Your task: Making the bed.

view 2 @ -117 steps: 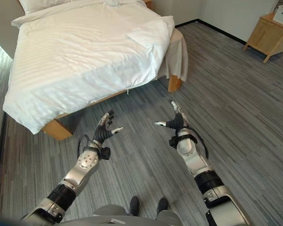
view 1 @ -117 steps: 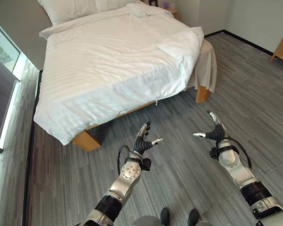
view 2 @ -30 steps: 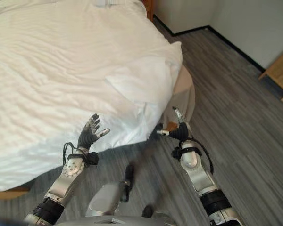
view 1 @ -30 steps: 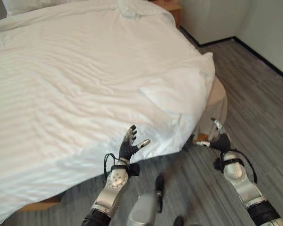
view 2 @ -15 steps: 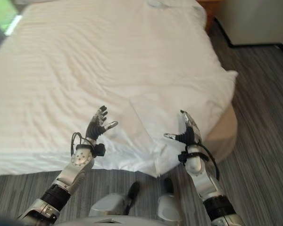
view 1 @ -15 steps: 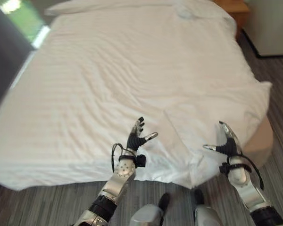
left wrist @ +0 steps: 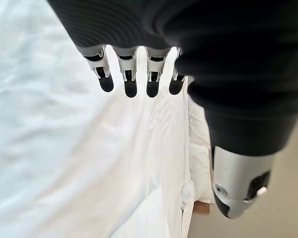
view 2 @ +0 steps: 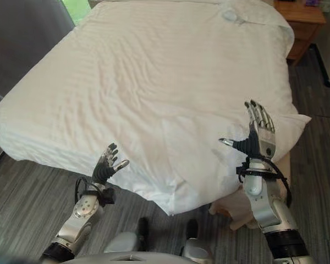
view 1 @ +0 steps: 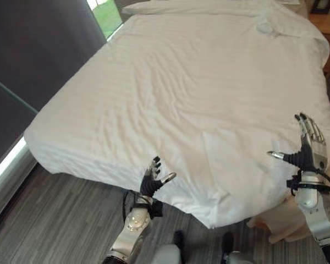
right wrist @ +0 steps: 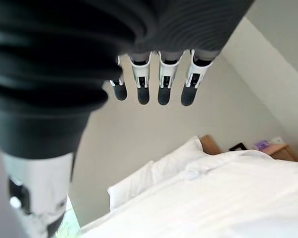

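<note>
Bed: white duvet [view 1: 198, 93] spread across the mattress; near corner folded back in a flap [view 1: 236, 159]; pillows [right wrist: 154, 178] at the far head end
Left hand [view 1: 153, 180]: fingers relaxed, grasping nothing; at the duvet's near edge
Right hand [view 2: 258, 135]: fingers straight, raised above the folded corner, grasping nothing
Nightstand [view 2: 300, 14]: wooden, beside the head end

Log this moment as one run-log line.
stage: at bed foot | left robot hand: open, empty, over duvet edge | right robot hand: open, raised, empty
</note>
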Tool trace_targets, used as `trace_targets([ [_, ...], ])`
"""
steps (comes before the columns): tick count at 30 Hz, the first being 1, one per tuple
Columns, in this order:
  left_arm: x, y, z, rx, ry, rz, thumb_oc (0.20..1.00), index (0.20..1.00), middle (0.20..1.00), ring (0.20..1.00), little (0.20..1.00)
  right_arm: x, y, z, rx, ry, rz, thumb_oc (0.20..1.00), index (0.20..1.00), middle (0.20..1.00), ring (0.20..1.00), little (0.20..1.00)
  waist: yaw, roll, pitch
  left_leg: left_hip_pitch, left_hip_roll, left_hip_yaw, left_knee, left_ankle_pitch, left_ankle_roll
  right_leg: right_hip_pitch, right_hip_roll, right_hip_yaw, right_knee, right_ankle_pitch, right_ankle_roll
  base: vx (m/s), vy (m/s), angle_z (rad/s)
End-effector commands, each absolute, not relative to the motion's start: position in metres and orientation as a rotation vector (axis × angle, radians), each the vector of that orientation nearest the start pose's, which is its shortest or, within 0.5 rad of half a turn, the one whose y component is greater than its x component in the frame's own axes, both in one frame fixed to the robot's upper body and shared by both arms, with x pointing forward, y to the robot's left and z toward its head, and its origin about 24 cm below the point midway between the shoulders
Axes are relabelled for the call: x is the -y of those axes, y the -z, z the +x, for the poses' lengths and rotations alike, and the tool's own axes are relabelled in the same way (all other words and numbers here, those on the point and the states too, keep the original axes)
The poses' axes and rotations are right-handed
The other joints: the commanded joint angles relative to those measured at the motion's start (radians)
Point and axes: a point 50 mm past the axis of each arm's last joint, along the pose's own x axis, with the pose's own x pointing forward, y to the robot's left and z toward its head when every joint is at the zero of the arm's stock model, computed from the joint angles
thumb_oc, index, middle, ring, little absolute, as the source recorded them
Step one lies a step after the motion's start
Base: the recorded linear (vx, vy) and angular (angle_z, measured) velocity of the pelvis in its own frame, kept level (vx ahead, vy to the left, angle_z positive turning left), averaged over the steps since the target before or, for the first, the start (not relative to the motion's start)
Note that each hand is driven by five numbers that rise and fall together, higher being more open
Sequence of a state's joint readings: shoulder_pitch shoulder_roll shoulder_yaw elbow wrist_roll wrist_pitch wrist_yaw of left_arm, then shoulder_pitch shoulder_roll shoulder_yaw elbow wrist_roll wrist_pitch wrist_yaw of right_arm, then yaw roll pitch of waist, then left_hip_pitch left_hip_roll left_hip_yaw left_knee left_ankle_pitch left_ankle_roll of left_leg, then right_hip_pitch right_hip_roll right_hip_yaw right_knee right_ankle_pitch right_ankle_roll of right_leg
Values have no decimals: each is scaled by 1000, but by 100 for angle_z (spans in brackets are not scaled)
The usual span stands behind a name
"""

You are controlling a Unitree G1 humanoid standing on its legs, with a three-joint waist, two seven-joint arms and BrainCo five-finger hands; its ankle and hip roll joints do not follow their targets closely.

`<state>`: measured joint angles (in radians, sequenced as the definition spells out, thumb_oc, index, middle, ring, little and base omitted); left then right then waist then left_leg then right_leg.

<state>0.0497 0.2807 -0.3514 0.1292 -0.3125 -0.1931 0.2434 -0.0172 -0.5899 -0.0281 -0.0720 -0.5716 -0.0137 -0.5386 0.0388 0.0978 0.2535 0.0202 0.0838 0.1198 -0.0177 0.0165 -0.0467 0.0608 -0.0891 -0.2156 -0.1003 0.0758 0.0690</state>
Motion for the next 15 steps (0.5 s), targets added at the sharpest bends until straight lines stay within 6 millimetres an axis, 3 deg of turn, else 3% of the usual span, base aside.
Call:
trace_targets([
  [1,-144,-30,240,29,78,-69,1000,1000,1000,1000,1000,253,-150,255,543,541,-1084,1000,1000,1000,1000,1000,7,-46,-39,30,-7,-20,33,-96,-1,67,-13,-10,13,-157,43,146,-15,18],
  [8,-140,-22,235,-19,122,-65,1000,1000,1000,1000,1000,258,-126,274,380,472,-1185,1000,1000,1000,1000,1000,27,-55,-65,76,2,-43,-70,-63,-7,86,-6,-53,13,-162,46,95,2,18],
  [15,-143,-12,231,-68,151,-52,1000,1000,1000,1000,1000,260,-135,304,345,433,-1244,1000,1000,1000,1000,1000,63,-64,-60,32,6,-63,-70,-49,-16,49,-3,-65,13,-154,53,14,38,10],
])
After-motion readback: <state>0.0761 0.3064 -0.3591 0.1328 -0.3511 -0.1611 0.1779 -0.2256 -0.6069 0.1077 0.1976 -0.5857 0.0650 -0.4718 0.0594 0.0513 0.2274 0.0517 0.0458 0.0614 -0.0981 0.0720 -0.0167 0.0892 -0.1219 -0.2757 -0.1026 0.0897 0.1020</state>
